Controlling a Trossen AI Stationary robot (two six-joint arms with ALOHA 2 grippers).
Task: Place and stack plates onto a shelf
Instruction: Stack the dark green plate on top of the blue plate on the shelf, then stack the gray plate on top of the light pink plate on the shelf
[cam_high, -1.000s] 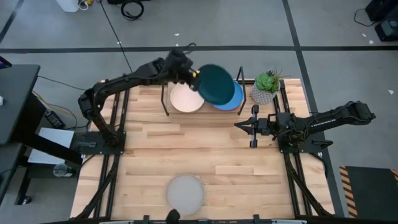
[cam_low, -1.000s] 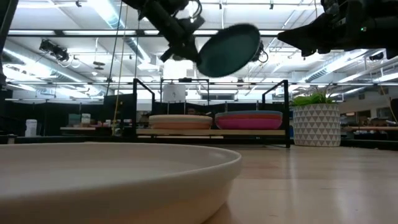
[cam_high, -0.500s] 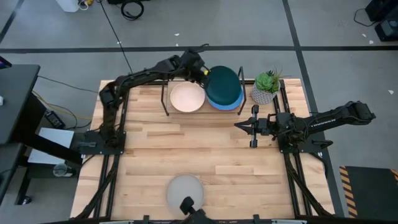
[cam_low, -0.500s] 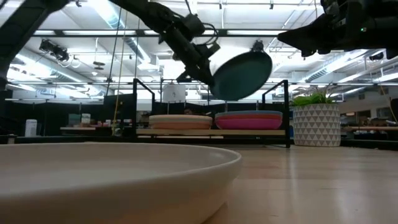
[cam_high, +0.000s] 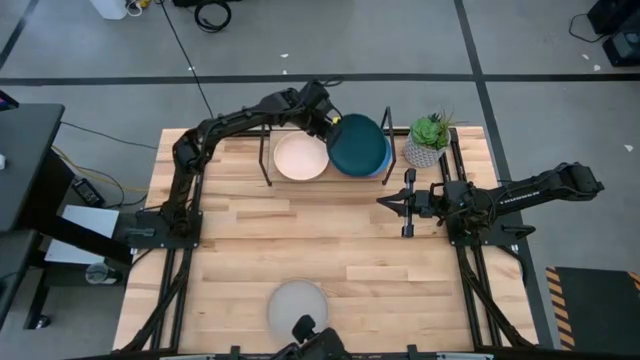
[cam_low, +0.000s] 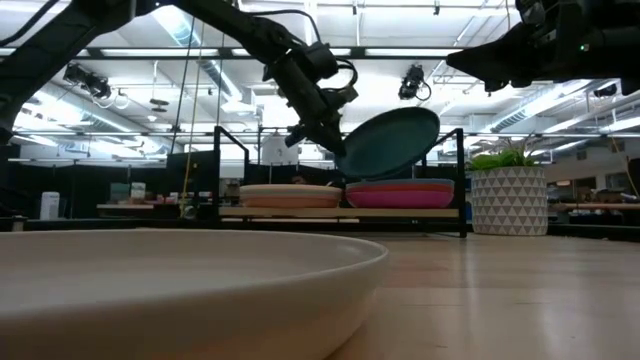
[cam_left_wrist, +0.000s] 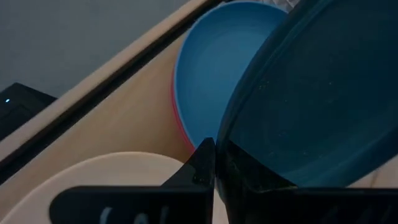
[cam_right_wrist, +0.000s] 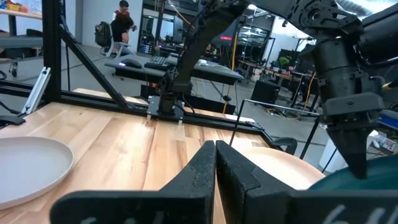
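My left claw (cam_high: 327, 124) clamps the teal plate (cam_high: 358, 146), tilted above the shelf's (cam_low: 340, 213) blue-topped stack (cam_left_wrist: 211, 81); the grey plate (cam_high: 297, 308) on the table remains.

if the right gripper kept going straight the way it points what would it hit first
Probably nothing on the table. The right gripper is shut, above bare wood, pointing toward the left side. The shelf sits well off to one side of that line, though height is hard to judge.

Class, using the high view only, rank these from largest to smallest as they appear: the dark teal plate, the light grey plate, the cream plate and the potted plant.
1. dark teal plate, held by the left claw
2-3. light grey plate and cream plate: look alike, unranked
4. potted plant
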